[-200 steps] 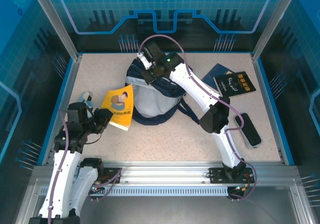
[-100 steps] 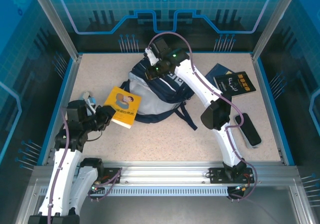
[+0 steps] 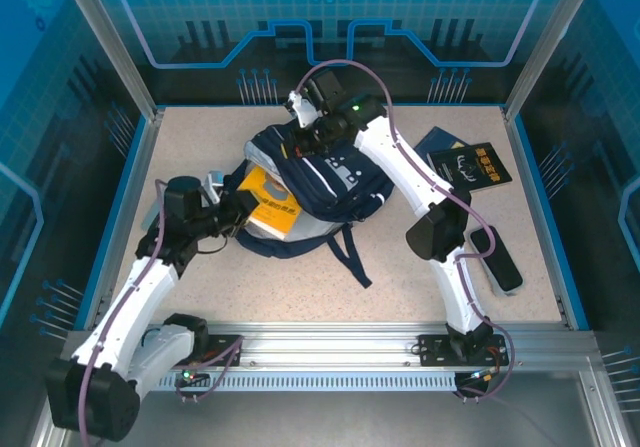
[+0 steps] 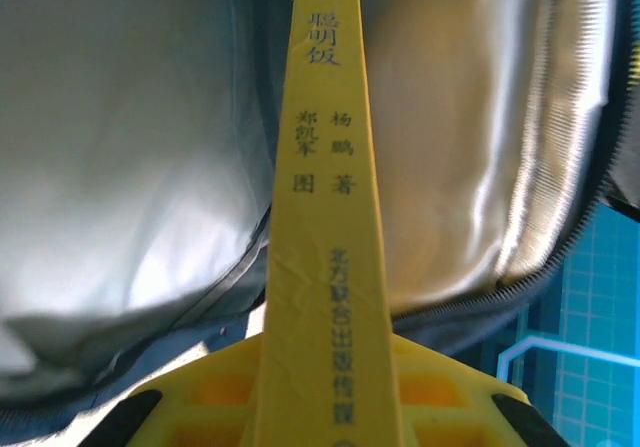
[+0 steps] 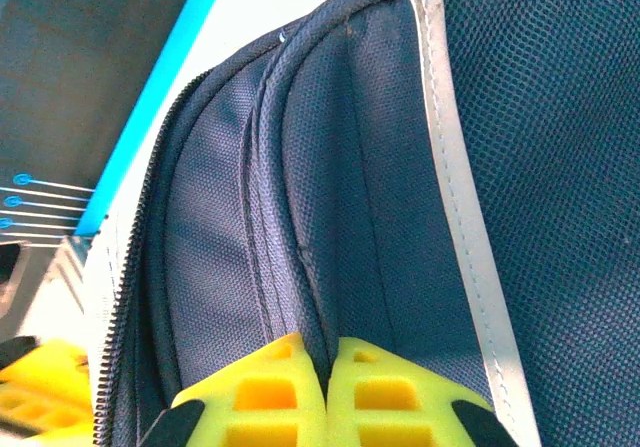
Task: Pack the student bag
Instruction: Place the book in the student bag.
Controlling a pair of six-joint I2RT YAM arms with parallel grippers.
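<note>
- Speckled beige table [image 3: 200, 297], blue-panelled enclosure, aluminium frame; both arms reach in from the near edge.
- You have the student bag [image 3: 335, 172] lying mid-table toward the far side: navy, white patches facing up, dark straps trailing toward the near edge, mouth gaping to your left.
- Your left gripper [image 3: 238, 217] is clamped on a yellow book [image 3: 272, 199], jaws nearly closed with the book between them. The book's far end sits inside the bag's mouth.
- Left wrist view: the book's spine runs up the middle with printed Chinese characters, silvery lining [image 4: 130, 167] on either side of it, zip teeth [image 4: 540, 267] along the right edge.
- Your right gripper [image 3: 305, 137] is at the bag's far top edge, fingers pressed together on a fold of navy fabric. In the right wrist view, the thin white stripe [image 5: 460, 217] runs just beside the pinch.
- Right side of the table, well apart from the bag: a dark booklet [image 3: 470, 167] with gold lettering, and a black oblong case [image 3: 497, 257] near the right arm.
</note>
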